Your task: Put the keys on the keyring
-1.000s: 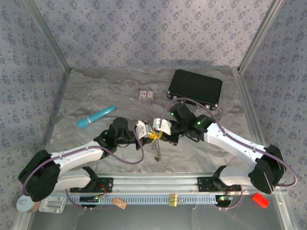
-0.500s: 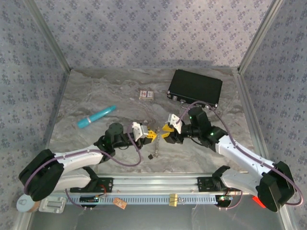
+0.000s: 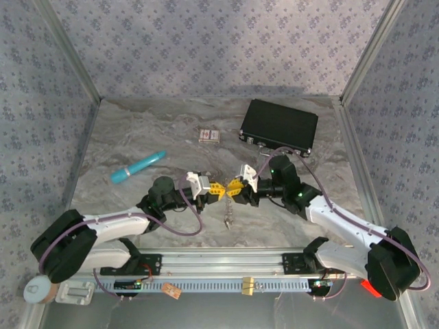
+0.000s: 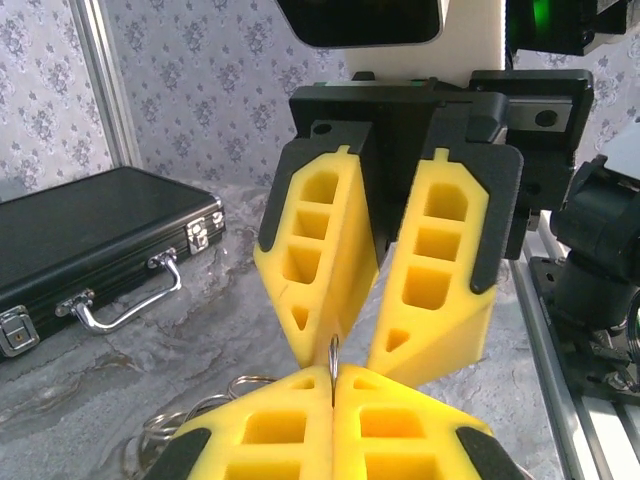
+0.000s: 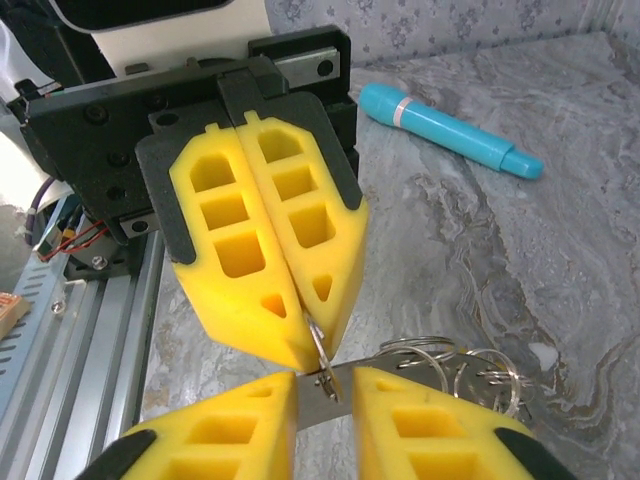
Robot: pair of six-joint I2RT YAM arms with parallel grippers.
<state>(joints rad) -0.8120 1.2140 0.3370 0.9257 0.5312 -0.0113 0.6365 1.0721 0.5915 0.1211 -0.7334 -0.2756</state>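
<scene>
Left claw (image 5: pixel 304 332) is clamped on the keyring (image 4: pixel 332 354). Right claw (image 4: pixel 352 362) meets it tip-to-tip, narrowly parted around the ring.

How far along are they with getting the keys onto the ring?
Done: the thin silvery wire keyring is pinched in the shut left gripper. In hand: the right gripper is nosed up against it, with the edge of the ring between its jaws. Left: no key looks threaded on yet.
</scene>
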